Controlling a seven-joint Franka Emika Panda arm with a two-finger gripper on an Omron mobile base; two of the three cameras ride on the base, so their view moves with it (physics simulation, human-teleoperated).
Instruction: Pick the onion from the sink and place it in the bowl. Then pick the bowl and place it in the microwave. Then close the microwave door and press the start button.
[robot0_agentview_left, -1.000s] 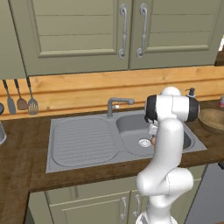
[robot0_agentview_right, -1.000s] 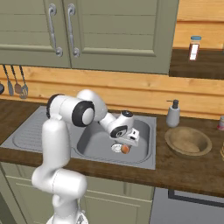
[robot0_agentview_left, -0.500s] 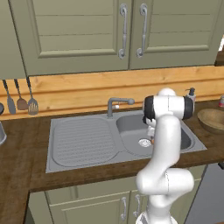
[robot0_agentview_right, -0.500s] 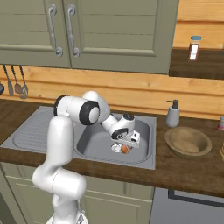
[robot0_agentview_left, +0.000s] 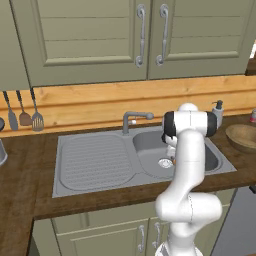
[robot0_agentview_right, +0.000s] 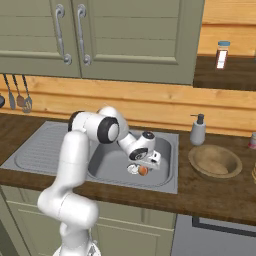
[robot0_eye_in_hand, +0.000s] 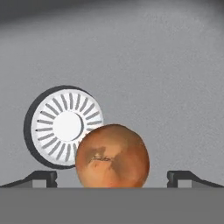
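Observation:
The orange-brown onion (robot0_eye_in_hand: 112, 156) rests on the floor of the grey sink (robot0_agentview_right: 165, 182), touching the edge of the round drain (robot0_eye_in_hand: 65, 126). My gripper (robot0_eye_in_hand: 111, 177) hangs just above it, open, with one fingertip on each side of the onion and not touching it. From the right base view the onion (robot0_agentview_right: 143, 171) sits right under the gripper (robot0_agentview_right: 144, 165). The wooden bowl (robot0_agentview_right: 215, 161) stands on the counter right of the sink, also seen as the bowl (robot0_agentview_left: 242, 137). The microwave and its door are out of view.
A faucet (robot0_agentview_left: 135, 120) rises behind the basin and a ribbed drainboard (robot0_agentview_left: 95, 160) lies to its left. A soap dispenser (robot0_agentview_right: 198, 130) stands by the bowl. Utensils (robot0_agentview_left: 22, 112) hang on the wall at left. Olive cabinet doors (robot0_agentview_left: 150, 35) are above.
The hand has dropped lower into the basin, closer to the onion. The jaws have stayed open, and the onion and bowl have not moved.

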